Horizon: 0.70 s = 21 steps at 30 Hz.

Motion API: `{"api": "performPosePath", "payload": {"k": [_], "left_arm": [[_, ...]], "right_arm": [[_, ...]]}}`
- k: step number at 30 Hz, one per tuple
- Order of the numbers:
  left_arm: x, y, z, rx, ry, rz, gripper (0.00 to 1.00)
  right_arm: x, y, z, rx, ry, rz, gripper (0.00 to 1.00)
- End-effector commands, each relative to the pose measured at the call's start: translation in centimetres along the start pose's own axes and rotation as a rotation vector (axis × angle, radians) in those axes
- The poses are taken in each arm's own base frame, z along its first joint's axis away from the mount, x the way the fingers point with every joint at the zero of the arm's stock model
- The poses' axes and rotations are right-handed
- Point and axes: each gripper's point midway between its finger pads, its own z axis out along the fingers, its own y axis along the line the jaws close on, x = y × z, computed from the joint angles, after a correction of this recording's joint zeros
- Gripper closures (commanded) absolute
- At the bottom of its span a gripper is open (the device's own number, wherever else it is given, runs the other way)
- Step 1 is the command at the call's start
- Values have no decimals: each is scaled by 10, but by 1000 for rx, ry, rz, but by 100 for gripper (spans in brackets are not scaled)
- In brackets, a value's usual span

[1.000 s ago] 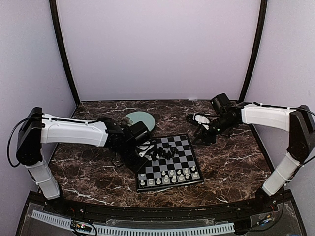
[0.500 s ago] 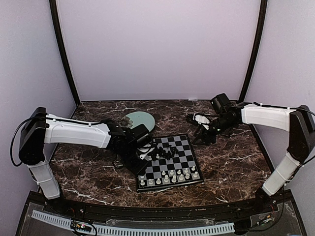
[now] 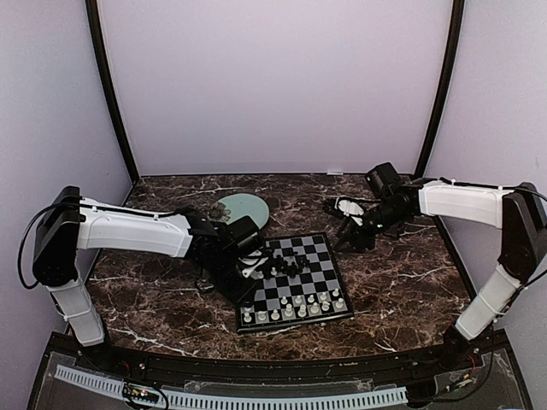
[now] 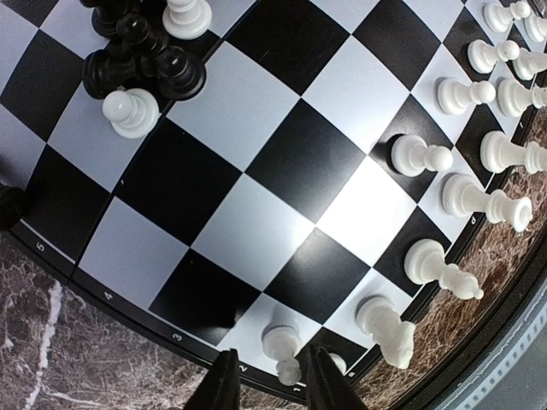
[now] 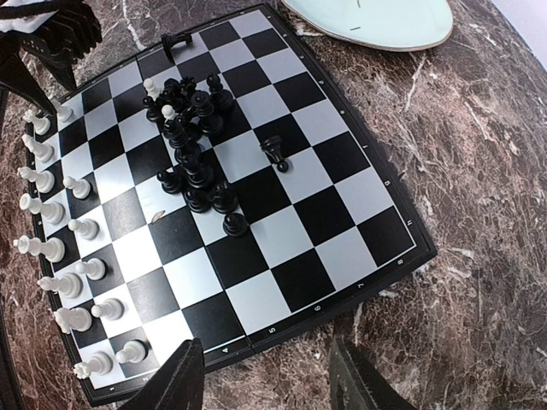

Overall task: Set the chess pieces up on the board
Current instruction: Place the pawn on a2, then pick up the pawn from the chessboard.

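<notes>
The board (image 3: 321, 256) lies mid-table. A heap of black chess pieces (image 5: 192, 145) with a few white ones sits in its middle, and one black piece (image 5: 275, 154) lies tipped beside the heap. White pieces (image 5: 60, 248) stand in two rows along the near edge. My left gripper (image 4: 273, 384) is low over the board's left near corner, open, its fingers either side of a standing white pawn (image 4: 282, 346) with a gap showing on the left. My right gripper (image 5: 269, 384) hangs open over the table just off the board's right edge, with nothing in it.
A round pale green plate (image 3: 244, 207) rests behind the board's left corner, close to the left arm. A black piece (image 5: 175, 40) lies on the board's rim near the plate. Dark marbled tabletop (image 3: 402, 282) surrounds the board, with enclosure walls on three sides.
My left gripper's jaws have parted and let go of the white pawn, which now stands on its square. The left arm settled slightly lower earlier. The right arm has not moved.
</notes>
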Motion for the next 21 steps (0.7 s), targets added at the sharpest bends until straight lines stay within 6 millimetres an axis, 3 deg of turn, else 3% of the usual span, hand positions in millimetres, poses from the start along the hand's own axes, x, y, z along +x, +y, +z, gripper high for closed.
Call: {"api": "performPosePath", "payload": {"k": [1,4,8,15,21], "left_arm": [[-17,-9,-33,10,-72,45,69],[-37,-10,-54,1,-143,62,66],[-66,2,-62,-25,-226,45,66],[-106,27,-47,-66,-268,-10,71],[-115,36,-30,-56,-233,-30,75]], "right_arm": [[-2,1,2,-2,2,-15,48],[-2,1,2,-3,3,-15,48],[-2,1,2,2,4,-19,48],[-2,-1,-1,21,4,-26,48],[0,-2,-1,29,12,-32,48]]}}
